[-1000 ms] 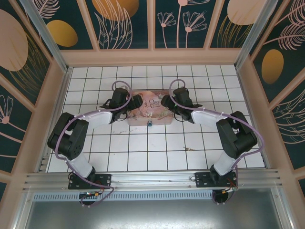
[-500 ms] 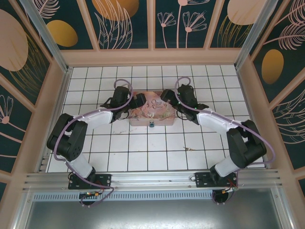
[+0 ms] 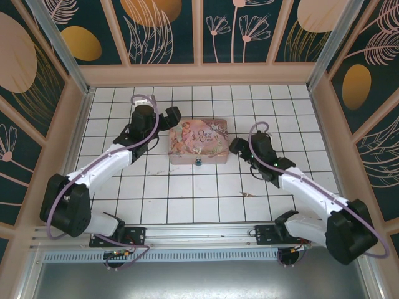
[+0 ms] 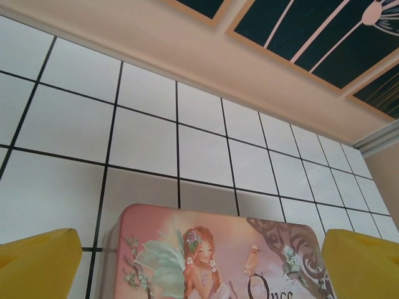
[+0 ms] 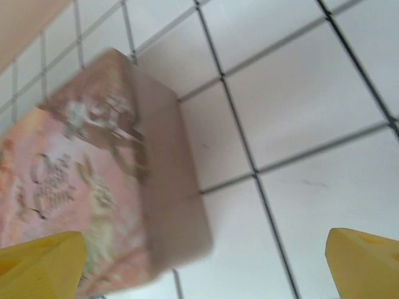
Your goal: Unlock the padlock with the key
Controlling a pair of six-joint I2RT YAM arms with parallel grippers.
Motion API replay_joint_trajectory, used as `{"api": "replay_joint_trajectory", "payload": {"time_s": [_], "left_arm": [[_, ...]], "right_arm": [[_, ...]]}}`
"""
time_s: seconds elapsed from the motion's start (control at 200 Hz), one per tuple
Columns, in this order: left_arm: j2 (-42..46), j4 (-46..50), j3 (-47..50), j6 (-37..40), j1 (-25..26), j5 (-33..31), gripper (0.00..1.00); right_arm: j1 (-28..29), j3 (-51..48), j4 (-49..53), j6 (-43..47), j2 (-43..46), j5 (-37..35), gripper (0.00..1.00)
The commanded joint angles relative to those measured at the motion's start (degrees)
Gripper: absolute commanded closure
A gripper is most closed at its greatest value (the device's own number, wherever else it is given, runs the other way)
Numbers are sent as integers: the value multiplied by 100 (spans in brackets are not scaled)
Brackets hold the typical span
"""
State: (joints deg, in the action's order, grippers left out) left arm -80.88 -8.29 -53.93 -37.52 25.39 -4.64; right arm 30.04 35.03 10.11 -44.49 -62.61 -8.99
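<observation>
The padlock point(image 3: 197, 162) is sitting against the side of the pink tin point(image 3: 198, 138) that is facing the near edge of the tabletop point(image 3: 187, 199), about midway between the left and right edges; from above it is reading as a small blue speck touching the tin wall; the left gripper point(image 3: 172, 116) is hovering just beside the tin's far-left corner, its yellow fingers point(image 4: 37, 265) spread wide and grasping nothing; the right gripper point(image 3: 237, 147) is hanging just beside the tin's right side, its fingers point(image 5: 38, 261) likewise released and empty

As I am judging it, the main risk is that neither gripper is carrying a key, so the lock cannot be worked from here; the padlock is also tiny against such broad fingers, so a reach for it may be nudging the tin across the tiles or pushing the lock aside

Where the key is lying I cannot tell; the keyhole and the shackle's state are too small to make out from above; the right wrist picture is blurring the tin, and both wrist pictures are cutting it off at the bottom
</observation>
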Motion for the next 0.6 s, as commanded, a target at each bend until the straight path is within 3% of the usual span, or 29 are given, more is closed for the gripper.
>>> {"api": "replay_joint_trajectory", "payload": {"time_s": [0.0,0.25,0.595], "left_arm": [[76,159,38,50,-25,-181,1],[418,398,317,-11,-25,411,1],[924,341,1088,-441,32,1529,1]], "right_arm": [[-25,-276,624,-294,460,-114,5],[18,-716,973,-704,991,345,23],[522,-934,1089,-1102,697,230,33]]}}
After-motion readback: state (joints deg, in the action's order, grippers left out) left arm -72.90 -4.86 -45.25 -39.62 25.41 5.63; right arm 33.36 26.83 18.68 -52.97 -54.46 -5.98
